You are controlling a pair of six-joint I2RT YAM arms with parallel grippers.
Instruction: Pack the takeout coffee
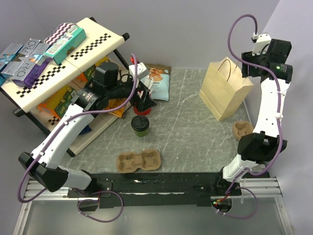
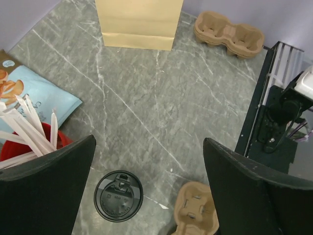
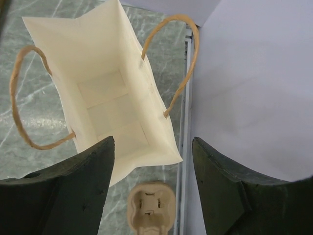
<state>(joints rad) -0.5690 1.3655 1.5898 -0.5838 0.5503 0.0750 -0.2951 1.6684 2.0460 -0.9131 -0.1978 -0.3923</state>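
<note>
Found the left tool (image 2: 149,142) hanging over the grey veined stone counter (image 2: 161,98), its two black fingers spread wide and pinching nothing. Spotted the small dark-green paper takeout coffee cup (image 2: 118,196), round black plastic lid fitted, standing upright on the counter beneath that tool. Placed it back from the fingertips towards the wrist, nearer the left-hand finger in the wrist view and touching neither.

Made out a red cup of white stirrers (image 2: 61,138) right at that same finger, half hidden behind it. Saw a pale-blue snack pouch (image 2: 44,95) lying flat just beyond the red cup. Noticed a brown moulded-pulp cup carrier (image 2: 198,208) low by the other finger, close to the coffee but apart from it.

Far ahead of the left tool, saw a tan paper bag with twisted handles (image 2: 137,22) standing upright, and a second pulp carrier (image 2: 229,34) beside it.

Found the right tool (image 3: 152,142) raised high — fingers parted, nothing between them. Looked down past its tips into the bag's open mouth, cream walls showing to the folded bottom. Caught the second carrier under the gap between those fingers, just beside the bag's base.
</note>
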